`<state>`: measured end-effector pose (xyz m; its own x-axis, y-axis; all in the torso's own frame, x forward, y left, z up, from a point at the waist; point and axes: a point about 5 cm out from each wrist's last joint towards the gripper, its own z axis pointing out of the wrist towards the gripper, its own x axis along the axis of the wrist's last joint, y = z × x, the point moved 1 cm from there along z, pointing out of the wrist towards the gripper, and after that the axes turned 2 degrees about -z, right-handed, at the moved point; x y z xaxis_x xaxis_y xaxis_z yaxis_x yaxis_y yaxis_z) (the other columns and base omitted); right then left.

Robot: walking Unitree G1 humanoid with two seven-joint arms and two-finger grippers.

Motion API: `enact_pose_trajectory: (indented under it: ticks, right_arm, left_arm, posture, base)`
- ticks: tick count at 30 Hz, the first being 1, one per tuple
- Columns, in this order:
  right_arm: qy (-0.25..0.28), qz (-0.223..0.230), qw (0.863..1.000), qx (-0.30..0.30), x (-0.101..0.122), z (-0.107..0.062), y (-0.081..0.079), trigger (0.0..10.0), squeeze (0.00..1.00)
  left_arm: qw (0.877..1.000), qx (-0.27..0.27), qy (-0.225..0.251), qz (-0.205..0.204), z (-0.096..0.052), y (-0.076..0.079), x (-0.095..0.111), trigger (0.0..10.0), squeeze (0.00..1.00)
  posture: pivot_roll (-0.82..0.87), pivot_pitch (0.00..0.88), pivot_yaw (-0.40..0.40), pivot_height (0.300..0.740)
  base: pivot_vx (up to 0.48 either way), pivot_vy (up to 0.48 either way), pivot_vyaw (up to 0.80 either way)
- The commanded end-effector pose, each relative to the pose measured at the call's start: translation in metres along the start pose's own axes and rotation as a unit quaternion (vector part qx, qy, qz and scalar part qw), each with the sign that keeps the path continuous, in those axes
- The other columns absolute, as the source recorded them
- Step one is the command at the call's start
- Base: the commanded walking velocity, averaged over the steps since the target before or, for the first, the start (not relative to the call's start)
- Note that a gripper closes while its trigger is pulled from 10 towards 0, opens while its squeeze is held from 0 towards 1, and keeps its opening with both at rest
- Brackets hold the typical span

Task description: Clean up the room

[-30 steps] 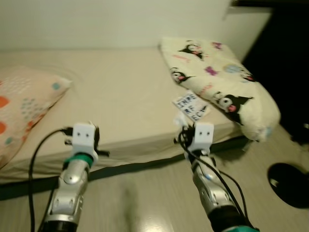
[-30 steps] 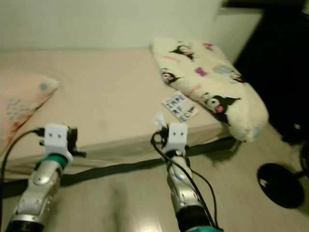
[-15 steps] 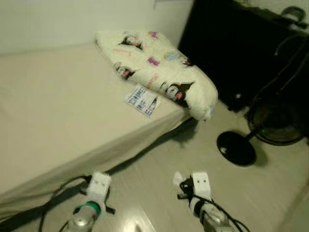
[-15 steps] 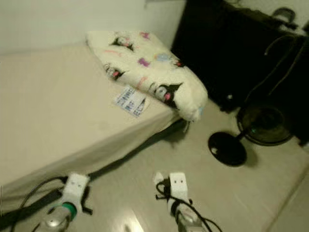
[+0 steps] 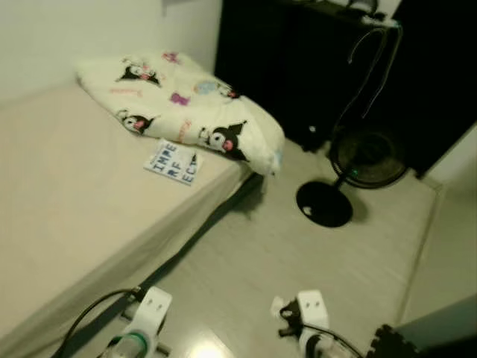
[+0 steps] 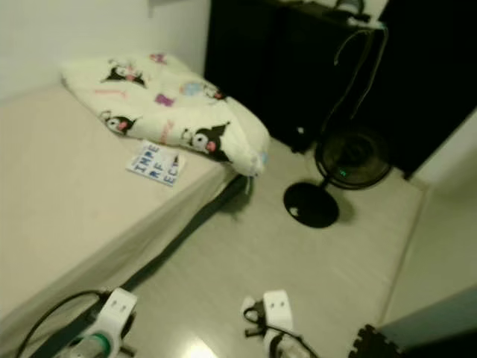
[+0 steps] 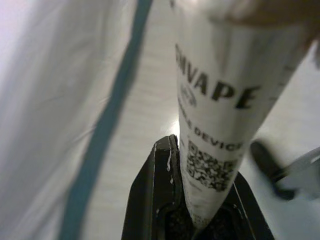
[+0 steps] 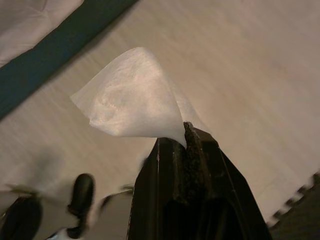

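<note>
My left gripper (image 7: 197, 210) is shut on a white printed box (image 7: 220, 115) with black lettering and a QR code, held over the pale floor beside the bed's edge. A crumpled white tissue (image 8: 130, 107) sticks out from the tips of my right gripper (image 8: 186, 145), which is shut on it above the wooden floor. In the left eye view both wrists sit at the bottom edge, the left gripper (image 5: 149, 313) near the bed and the right gripper (image 5: 305, 313) with the tissue (image 5: 277, 306) showing beside it.
A beige bed (image 5: 67, 201) fills the left, with a cartoon-print pillow (image 5: 179, 104) and a small lettered booklet (image 5: 173, 162) on it. A black standing fan (image 5: 358, 160) stands on the floor ahead, before a dark cabinet (image 5: 298, 60). A black foam mat (image 5: 391, 343) lies at bottom right.
The camera has swung right: the bed slid left, the orange-dotted pillow left view, the fan and dark cabinet came in. Both arms sank toward the bottom edge, still holding their items.
</note>
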<state>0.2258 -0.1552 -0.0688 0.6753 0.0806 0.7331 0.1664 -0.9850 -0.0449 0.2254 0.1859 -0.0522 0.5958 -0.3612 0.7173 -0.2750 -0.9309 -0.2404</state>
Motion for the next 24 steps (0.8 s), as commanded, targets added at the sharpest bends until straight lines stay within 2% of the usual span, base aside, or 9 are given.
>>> enact_pose_trajectory:
  ticks: [1,5,8,10,14,16,17,21,24]
  right_arm:
    - [-0.016,0.005,1.0,-0.011,-0.011,-0.003,0.003,10.0,0.0]
    - [-0.02,-0.001,1.0,-0.013,-0.015,-0.005,0.004,10.0,0.0]
    - [-0.011,-0.004,1.0,-0.028,-0.014,-0.006,0.007,10.0,0.0]
    - [0.01,0.022,0.999,-0.035,-0.011,-0.006,0.008,10.0,0.0]
    - [0.01,0.035,0.998,-0.041,-0.02,-0.01,0.008,10.0,0.0]
    - [-0.015,0.021,0.999,-0.042,-0.037,-0.015,0.004,10.0,0.0]
    - [-0.015,0.019,0.999,-0.042,-0.037,-0.015,0.004,10.0,0.0]
    - [-0.008,0.003,0.999,-0.038,-0.032,-0.014,0.008,10.0,0.0]
    - [-0.001,-0.033,0.999,-0.03,-0.022,-0.012,0.014,10.0,0.0]
  left_arm:
    - [1.0,-0.013,0.013,0.009,0.003,0.006,0.009,10.0,0.0]
    - [1.0,-0.018,-0.006,-0.006,0.006,0.013,0.001,10.0,0.0]
    - [0.999,-0.033,-0.02,0.023,0.006,0.016,-0.008,10.0,0.0]
    - [0.999,-0.034,-0.006,0.029,0.007,0.013,-0.002,10.0,0.0]
    - [0.999,-0.025,0.008,0.035,0.009,0.006,0.004,10.0,0.0]
    - [1.0,-0.012,0.012,0.02,0.01,-0.001,0.007,10.0,0.0]
    - [1.0,-0.013,0.013,0.021,0.01,0.0,0.007,10.0,0.0]
    - [1.0,-0.009,0.015,-0.008,0.011,0.001,0.007,10.0,0.0]
    - [0.999,0.003,0.013,-0.032,0.011,0.005,0.005,10.0,0.0]
  posture:
    - [0.12,0.0,0.066,0.74]
    - [0.04,0.0,0.071,0.74]
    - [0.0,0.0,0.086,0.74]
    - [0.0,0.0,0.098,0.74]
    - [0.02,0.0,0.112,0.74]
    - [0.01,0.0,0.111,0.74]
    - [0.0,0.0,0.101,0.74]
    - [0.0,0.0,0.088,0.74]
    - [0.03,0.0,0.054,0.74]
  base:
    - [0.0,0.0,-0.79]
    - [0.0,0.0,-0.79]
    - [0.0,0.0,-0.78]
    - [0.0,0.0,-0.78]
    - [0.0,0.0,-0.78]
    - [0.0,0.0,-0.78]
    - [0.0,0.0,-0.78]
    - [0.0,0.0,-0.78]
    - [0.0,0.0,-0.78]
